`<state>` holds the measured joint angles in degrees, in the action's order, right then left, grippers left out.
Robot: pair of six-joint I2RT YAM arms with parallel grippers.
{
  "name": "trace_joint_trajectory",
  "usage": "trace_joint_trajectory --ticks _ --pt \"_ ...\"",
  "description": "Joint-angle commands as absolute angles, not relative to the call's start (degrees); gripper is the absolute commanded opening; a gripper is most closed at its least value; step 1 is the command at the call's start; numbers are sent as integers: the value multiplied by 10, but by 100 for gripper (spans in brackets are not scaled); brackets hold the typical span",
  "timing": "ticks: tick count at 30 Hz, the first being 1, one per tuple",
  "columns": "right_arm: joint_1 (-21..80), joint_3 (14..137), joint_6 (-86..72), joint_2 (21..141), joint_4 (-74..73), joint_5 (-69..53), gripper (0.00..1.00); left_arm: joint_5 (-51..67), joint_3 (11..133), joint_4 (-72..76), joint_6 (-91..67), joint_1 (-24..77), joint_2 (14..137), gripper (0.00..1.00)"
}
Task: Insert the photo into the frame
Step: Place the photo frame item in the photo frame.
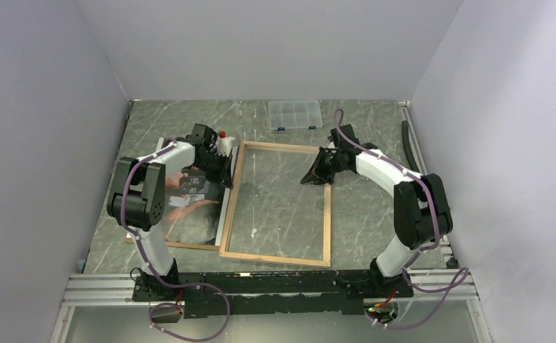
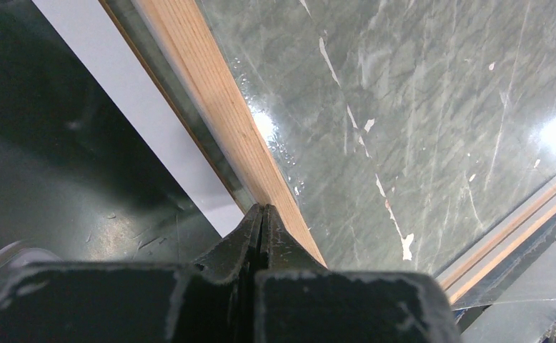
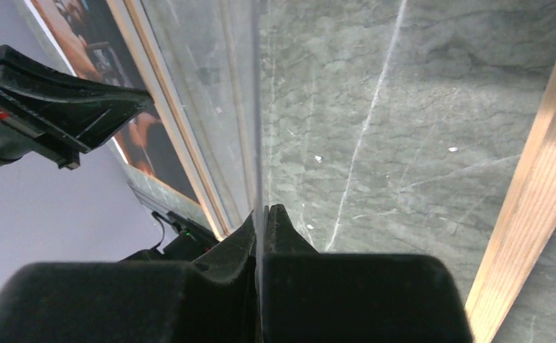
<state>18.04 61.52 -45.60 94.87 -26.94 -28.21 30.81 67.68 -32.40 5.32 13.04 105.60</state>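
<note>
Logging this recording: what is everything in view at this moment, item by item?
frame: one, light wood side up, clear pane, flat at table centre.
photo: one, dark with orange tones, flat, just left of the frame.
brown board: one, its edge showing under the photo's near side.
compartment box: one, clear plastic, far side of the table.
table: one, grey-green marble pattern.
left arm: one, white and black, over the photo.
right arm: one, white and black.
left gripper: black, shut, at the frame's left rail.
right gripper: black, shut, holding the pane's raised edge.
</note>
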Motion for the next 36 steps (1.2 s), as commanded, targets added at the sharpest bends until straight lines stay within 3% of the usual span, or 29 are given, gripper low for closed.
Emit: trace_joint_trajectory --ticks 1,26,36 --pt "188 645 -480 928 -298 -327 0 317 664 -318 63 135 1068 3" --pt "201 665 -555 852 -254 -360 0 313 653 -317 65 135 1066 3" --pt "203 629 -645 823 -168 -377 0 318 648 -318 63 135 1063 3"
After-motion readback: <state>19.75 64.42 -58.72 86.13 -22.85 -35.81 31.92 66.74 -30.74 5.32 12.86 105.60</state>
